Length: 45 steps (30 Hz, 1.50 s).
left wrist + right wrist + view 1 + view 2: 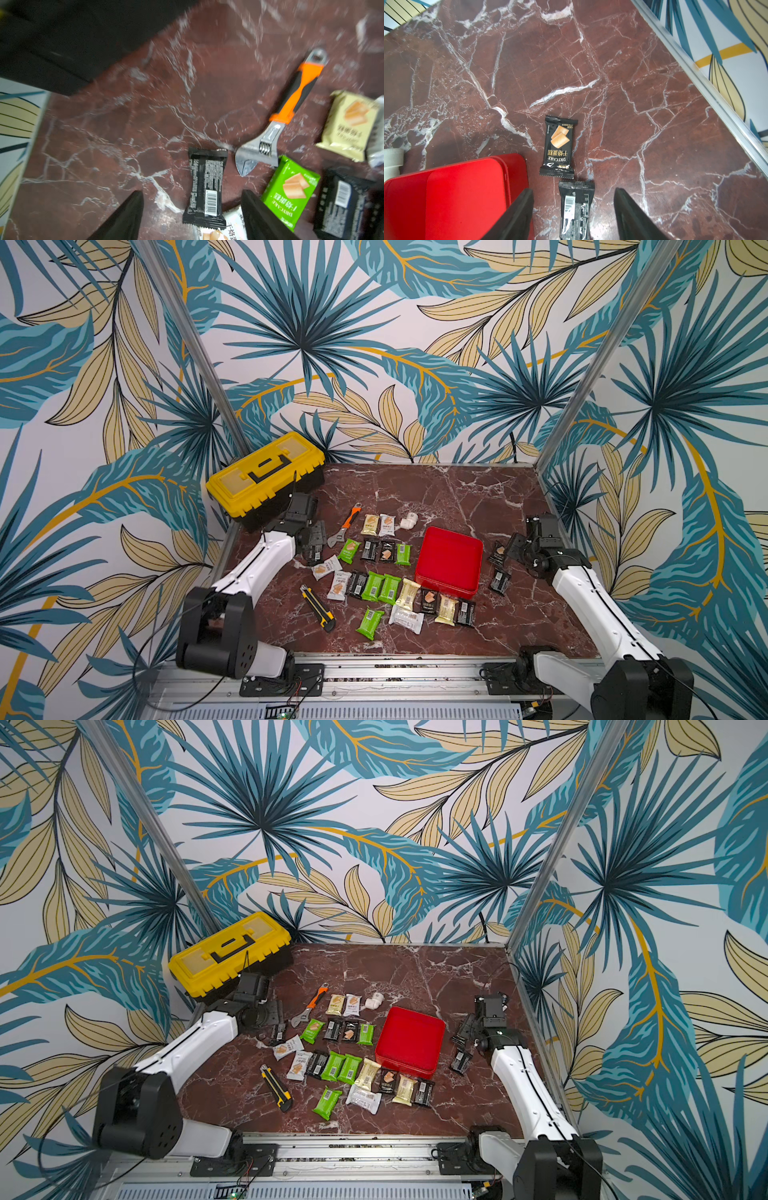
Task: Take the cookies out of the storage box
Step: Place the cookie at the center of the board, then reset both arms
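Lying empty a little right of centre in both top views, the red box (pixel 449 560) (pixel 409 1040) sits flat on the marble table (pixel 478 497). The cookie packets (pixel 372 585) are spread over the table to the left of the box and below it in the frame (green, black, cream and white, some showing a biscuit picture, some a barcode). Two more black ones lie to the right of the box.

The left pincer (pixel 312 551) (pixel 192 193) hangs low at the left edge of the spread, just below the yellow toolbox (pixel 266 472) in the frame. The left wrist view shows its jaws wide apart and gripping nothing. A black barcode packet (pixel 204 187) lies flat on the table between them, clear of both fingers. Near it lies an orange-handled wrench (pixel 291 104), its steel head just beside a green packet (pixel 289 193).

The right pincer (pixel 509 549) (pixel 574 190) is low on the right side of the box, jaws also wide and holding nothing. Between its fingers a second barcode packet (pixel 576 209) lies on the table, and a black biscuit-picture packet (pixel 558 147) lies end to end with it, nearly touching. A corner of the red box shows just beside one finger.

A utility knife (pixel 318 608) lies at the lower left of the spread. A white pipe fitting (pixel 408 521) sits near the box's upper left corner.
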Available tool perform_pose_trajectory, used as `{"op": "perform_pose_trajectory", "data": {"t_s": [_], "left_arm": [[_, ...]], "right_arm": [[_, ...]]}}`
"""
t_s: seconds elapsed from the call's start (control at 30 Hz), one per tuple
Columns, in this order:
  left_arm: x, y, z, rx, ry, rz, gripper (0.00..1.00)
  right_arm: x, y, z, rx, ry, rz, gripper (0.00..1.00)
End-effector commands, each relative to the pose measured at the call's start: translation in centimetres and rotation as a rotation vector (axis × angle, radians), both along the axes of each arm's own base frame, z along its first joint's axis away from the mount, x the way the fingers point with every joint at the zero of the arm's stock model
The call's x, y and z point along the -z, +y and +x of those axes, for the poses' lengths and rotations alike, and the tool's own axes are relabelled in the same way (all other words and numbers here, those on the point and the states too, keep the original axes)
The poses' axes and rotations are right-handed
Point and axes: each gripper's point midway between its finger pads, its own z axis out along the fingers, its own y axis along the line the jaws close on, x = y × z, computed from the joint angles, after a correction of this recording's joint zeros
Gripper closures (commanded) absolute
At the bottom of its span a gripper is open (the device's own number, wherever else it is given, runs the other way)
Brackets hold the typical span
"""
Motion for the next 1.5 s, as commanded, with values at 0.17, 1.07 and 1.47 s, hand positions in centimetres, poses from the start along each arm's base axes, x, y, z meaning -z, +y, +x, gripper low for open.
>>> {"op": "perform_pose_trajectory", "data": {"t_s": [0.17,1.07,1.47], "left_arm": [[-2.6,5.7,-2.2,-0.218,-0.390,0.084,0.00],[0.5,5.0,2.7,0.094,-0.697,0.033,0.00],[1.5,3.8,2.7,0.160,-0.742,0.045,0.00]], "right_arm": [[0.3,-1.3,2.2,-0.050,-0.162,-0.150,0.33],[1.0,-0.2,8.5,-0.175,-0.453,-0.239,0.27],[2.8,3.1,9.9,-0.368,-0.521,-0.244,0.25]]}}
